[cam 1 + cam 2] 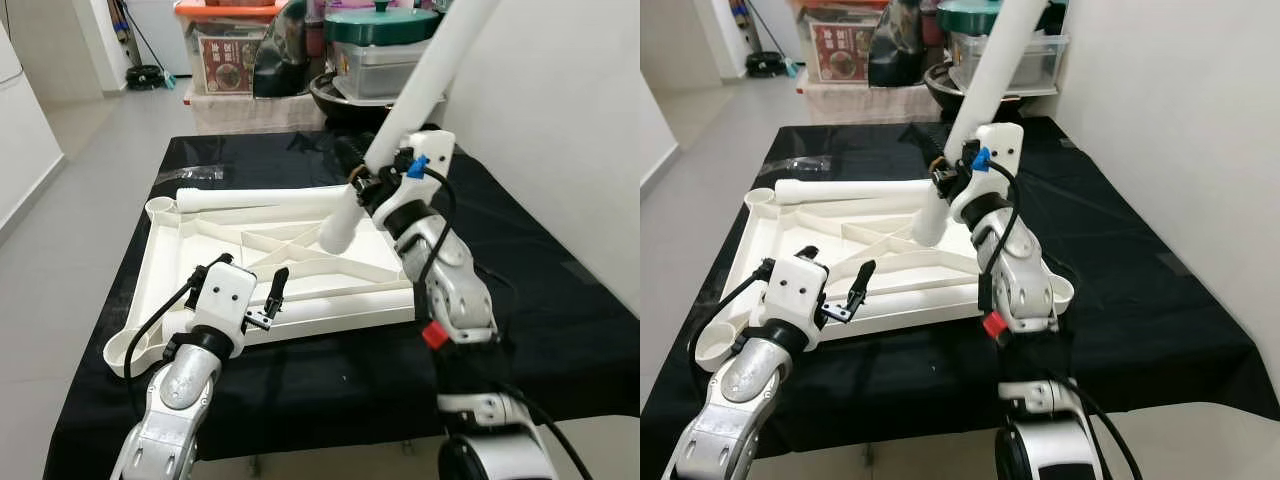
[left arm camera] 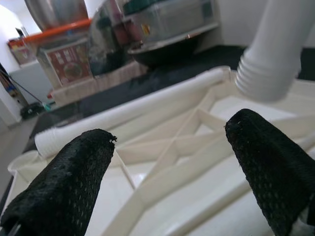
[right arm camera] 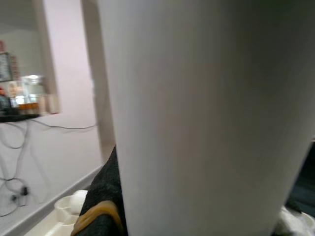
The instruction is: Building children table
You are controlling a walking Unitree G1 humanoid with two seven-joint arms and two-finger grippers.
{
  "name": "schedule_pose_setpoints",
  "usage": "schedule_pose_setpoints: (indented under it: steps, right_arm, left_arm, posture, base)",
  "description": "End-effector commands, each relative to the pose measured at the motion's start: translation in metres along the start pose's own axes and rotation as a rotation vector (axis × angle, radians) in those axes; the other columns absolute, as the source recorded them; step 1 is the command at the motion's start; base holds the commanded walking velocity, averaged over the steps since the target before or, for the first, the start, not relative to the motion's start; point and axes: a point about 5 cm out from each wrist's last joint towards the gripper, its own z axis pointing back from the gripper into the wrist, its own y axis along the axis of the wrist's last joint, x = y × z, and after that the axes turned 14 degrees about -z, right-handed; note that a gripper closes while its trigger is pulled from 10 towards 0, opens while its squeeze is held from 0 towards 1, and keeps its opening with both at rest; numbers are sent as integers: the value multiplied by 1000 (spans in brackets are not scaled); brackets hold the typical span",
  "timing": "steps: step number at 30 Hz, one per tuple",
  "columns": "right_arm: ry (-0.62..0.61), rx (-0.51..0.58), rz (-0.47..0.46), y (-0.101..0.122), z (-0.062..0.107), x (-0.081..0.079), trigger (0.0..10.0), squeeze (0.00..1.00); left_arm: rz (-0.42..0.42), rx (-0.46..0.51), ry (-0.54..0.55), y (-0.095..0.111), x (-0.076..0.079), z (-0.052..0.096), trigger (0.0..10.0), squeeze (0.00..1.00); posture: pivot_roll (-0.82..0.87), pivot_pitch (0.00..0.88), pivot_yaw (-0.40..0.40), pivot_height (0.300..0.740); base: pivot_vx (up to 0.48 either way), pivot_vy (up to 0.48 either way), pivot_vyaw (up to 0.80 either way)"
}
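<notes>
Black cloth (image 1: 560, 300) covered the work surface, and on it the white tabletop (image 1: 170, 260) lay underside up, ribs showing. I had the right gripper (image 1: 372, 186) clamped on a white table leg (image 1: 420, 85), tilted, its threaded end low over the tabletop's ribs. My left gripper (image 1: 268, 300) hovered at the near rim, fingers (image 2: 266, 162) apart. Another leg (image 1: 270, 200) lay along the far edge.

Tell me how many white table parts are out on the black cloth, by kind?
Upside-down tabletop: 1
Leg held tilted by the right gripper, threaded end over the tabletop: 1
Leg lying along the tabletop's far edge: 1
Leg lying along the tabletop's near edge: 1
Total: 4
</notes>
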Motion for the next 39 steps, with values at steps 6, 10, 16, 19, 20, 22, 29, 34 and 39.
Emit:
schedule_pose_setpoints:
  steps: [6,10,16,19,20,22,29,34,39]
  right_arm:
    - [-46,11,69,-9,6,1,10000,0]
    - [-63,-4,59,-12,8,2,10000,0]
    - [-85,-25,44,-16,9,4,10000,0]
    - [-89,-25,48,-16,9,5,10000,0]
    - [-89,-25,48,-16,9,5,10000,0]
    - [-92,-24,54,-16,8,7,10000,0]
    - [-93,-19,69,-15,8,9,10000,0]
    - [-93,-19,69,-14,6,11,10000,0]
    - [-90,-15,77,-11,1,13,10000,0]
  left_arm:
    - [-25,29,8,10,2,-5,10000,0]
    - [-11,8,47,9,0,-4,10000,0]
    - [-10,-27,66,3,-1,-3,10000,0]
    - [-15,-42,66,-1,-2,-2,10000,0]
    - [-15,-42,66,-1,-2,-2,10000,0]
    - [-21,-49,64,-3,-1,-2,10000,0]
    - [7,-76,69,-7,-2,-3,10000,0]
    - [46,-95,95,-9,-4,-2,10000,0]
    - [48,-98,95,-9,-4,-2,10000,0]
  posture:
    - [85,0,-39,740]
    - [84,0,-40,740]
    - [81,0,-45,740]
    - [81,0,-45,740]
    - [81,0,-45,740]
    - [81,0,-45,740]
    - [82,0,-47,740]
    - [86,0,-51,740]
    - [84,0,-53,740]
  base:
    - [0,-41,481]
    - [0,-258,800]
    - [44,-356,119]
    - [274,-389,0]
    - [266,-394,0]
    - [266,-394,0]
    - [290,-326,0]
    - [62,-49,0]
    - [0,0,0]
